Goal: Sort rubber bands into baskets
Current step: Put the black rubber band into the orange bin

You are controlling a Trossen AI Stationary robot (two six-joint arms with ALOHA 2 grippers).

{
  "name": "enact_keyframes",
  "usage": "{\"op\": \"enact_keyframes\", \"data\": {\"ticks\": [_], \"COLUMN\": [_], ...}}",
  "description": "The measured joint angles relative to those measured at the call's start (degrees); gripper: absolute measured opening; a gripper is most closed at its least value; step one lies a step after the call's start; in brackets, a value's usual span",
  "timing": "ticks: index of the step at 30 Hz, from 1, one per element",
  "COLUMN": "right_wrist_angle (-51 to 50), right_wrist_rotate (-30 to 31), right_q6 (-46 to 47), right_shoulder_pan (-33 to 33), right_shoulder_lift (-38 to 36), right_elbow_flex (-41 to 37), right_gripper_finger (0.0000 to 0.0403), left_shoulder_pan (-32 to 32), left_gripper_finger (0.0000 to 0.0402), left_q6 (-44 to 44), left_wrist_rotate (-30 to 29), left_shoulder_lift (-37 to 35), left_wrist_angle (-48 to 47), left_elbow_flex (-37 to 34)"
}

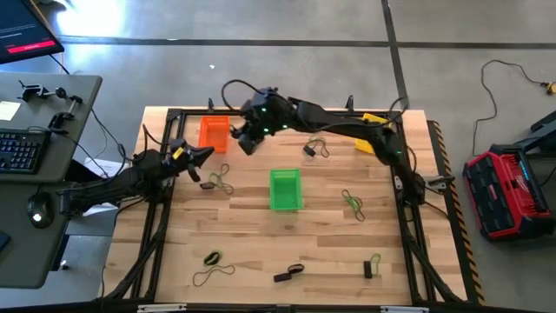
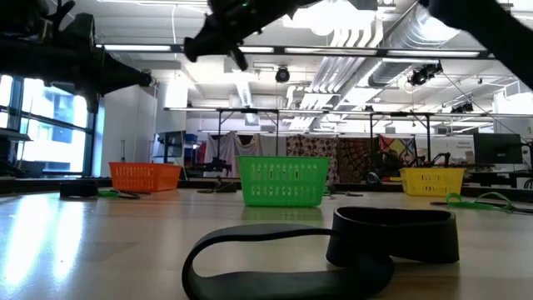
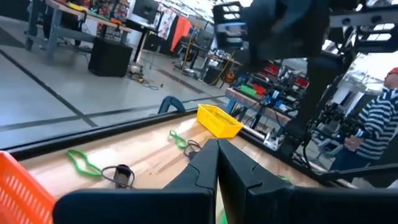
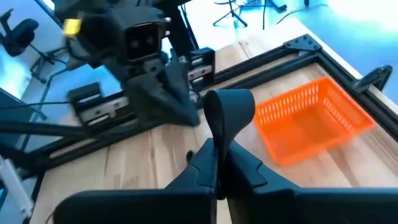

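My right gripper [image 1: 247, 144] reaches across the table's far side and hangs in the air just right of the orange basket [image 1: 213, 132], shut on a black rubber band [image 4: 229, 111]. My left gripper [image 1: 203, 155] is shut on nothing, level, near the table's left edge below the orange basket. The green basket [image 1: 285, 189] stands mid-table. The yellow basket [image 1: 372, 120] sits at the far right, partly under the right arm. Loose rubber bands lie flat on the wood, such as a green one [image 1: 352, 202] and a dark bunch [image 1: 314, 149]. My right gripper pinches the black band's lower end [image 4: 219, 147] between its two fingers. The rest of the loop sticks out past the fingertips as a flat wide tongue. The fingers slant down toward the table's far left. The band is lifted clear of the table.
More bands lie toward the near edge: a yellowish one [image 1: 213, 259], a black one [image 1: 289, 273], a green and black pair [image 1: 372, 265], and one beside the left gripper [image 1: 220, 183]. A black frame [image 1: 408, 187] rims the table. A person in a striped top [image 3: 379, 124] stands beyond it.
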Motion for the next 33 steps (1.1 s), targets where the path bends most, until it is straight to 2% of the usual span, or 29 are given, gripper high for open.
{"op": "enact_keyframes", "data": {"ticks": [2, 5, 13, 22, 29, 33], "right_wrist_angle": [-0.01, 7.37, 11.05, 15.73, 18.61, 19.23], "right_wrist_rotate": [0.81, 1.14, 2.54, 3.54, -2.01, -4.47], "right_q6": [-0.02, 3.84, 5.2, 4.86, 8.23, 4.32], "right_shoulder_pan": [-0.21, -0.86, -3.15, -3.37, -2.72, -1.84], "right_shoulder_lift": [3.53, 3.45, 4.51, 5.27, 9.15, 9.07], "right_elbow_flex": [4.13, -0.33, -0.53, -0.51, -0.66, -0.64], "right_gripper_finger": [0.0, 0.0, 0.0, 0.0, 0.0, 0.0], "left_shoulder_pan": [0.0, 0.07, 0.28, 0.28, 0.28, 0.28], "left_gripper_finger": [0.0, 0.0, 0.0, 0.0, 0.0, 0.0003], "left_q6": [0.39, 0.4, -4.52, -12.62, -14.07, -14.59], "left_wrist_rotate": [-0.06, -0.16, -3.58, -4.78, -3.17, -2.06], "left_shoulder_lift": [0.01, -0.07, -0.08, 0.07, 0.07, 0.07], "left_wrist_angle": [-1.46, -5.93, -29.6, -31.55, -29.26, -27.18], "left_elbow_flex": [1.15, 3.61, 11.48, 10.92, 10.33, 10.32]}}
